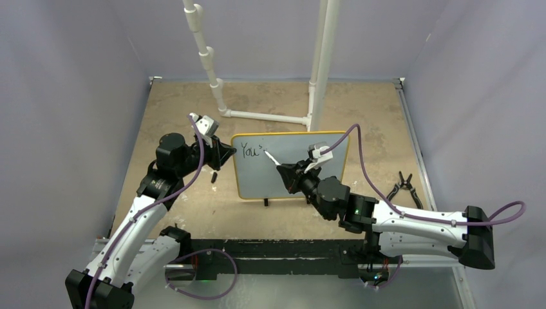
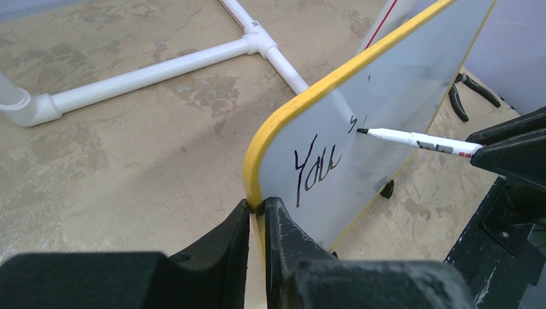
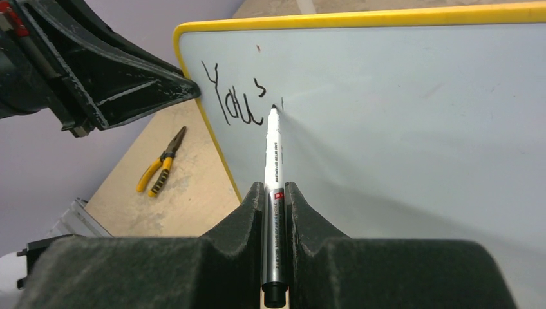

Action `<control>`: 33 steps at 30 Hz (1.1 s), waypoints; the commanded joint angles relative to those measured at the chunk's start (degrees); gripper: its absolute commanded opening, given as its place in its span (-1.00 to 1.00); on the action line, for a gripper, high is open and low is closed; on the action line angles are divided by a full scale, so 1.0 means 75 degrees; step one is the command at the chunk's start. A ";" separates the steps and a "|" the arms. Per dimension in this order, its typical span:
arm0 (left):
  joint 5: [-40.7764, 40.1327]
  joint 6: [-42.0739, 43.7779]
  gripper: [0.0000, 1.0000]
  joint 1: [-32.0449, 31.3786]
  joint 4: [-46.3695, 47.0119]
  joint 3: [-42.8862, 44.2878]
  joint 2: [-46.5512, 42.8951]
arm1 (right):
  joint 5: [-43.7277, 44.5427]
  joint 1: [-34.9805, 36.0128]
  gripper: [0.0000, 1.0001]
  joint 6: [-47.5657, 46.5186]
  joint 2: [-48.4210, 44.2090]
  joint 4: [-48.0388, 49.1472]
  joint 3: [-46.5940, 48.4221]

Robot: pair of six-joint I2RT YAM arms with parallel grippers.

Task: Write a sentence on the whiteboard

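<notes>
The whiteboard (image 1: 257, 180), yellow-framed, stands upright on its black feet in mid-table. The sentence (image 1: 250, 152) reads "You'" in black at the board's upper left; it also shows in the left wrist view (image 2: 317, 168) and the right wrist view (image 3: 232, 96). My left gripper (image 1: 229, 154) (image 2: 257, 205) is shut on the whiteboard's left edge (image 2: 283, 116). My right gripper (image 1: 288, 172) (image 3: 275, 188) is shut on a white marker (image 1: 272, 158) (image 3: 274, 145). The marker's black tip touches the board just right of the apostrophe, also seen in the left wrist view (image 2: 418, 138).
A white PVC pipe frame (image 1: 267, 117) (image 2: 154, 71) lies and rises behind the board. Dark pliers (image 1: 404, 187) (image 2: 473, 93) lie on the table right of the board. Yellow-handled pliers (image 3: 161, 168) lie left of the board. Purple walls enclose the table.
</notes>
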 commanded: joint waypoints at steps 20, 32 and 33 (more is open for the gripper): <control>0.0319 0.0050 -1.00 0.0006 0.0191 -0.0060 -0.0010 | 0.0711 -0.0020 -1.00 0.0577 -0.0223 -0.0862 0.0070; 0.0314 0.0055 -1.00 0.0006 0.0187 -0.0063 -0.0021 | 0.0375 -0.0021 -1.00 0.0984 -0.0177 -0.1406 -0.0023; 0.0320 0.0050 -1.00 0.0006 0.0188 -0.0063 -0.0021 | 0.0362 -0.0021 -1.00 0.0995 -0.0177 -0.1406 -0.0039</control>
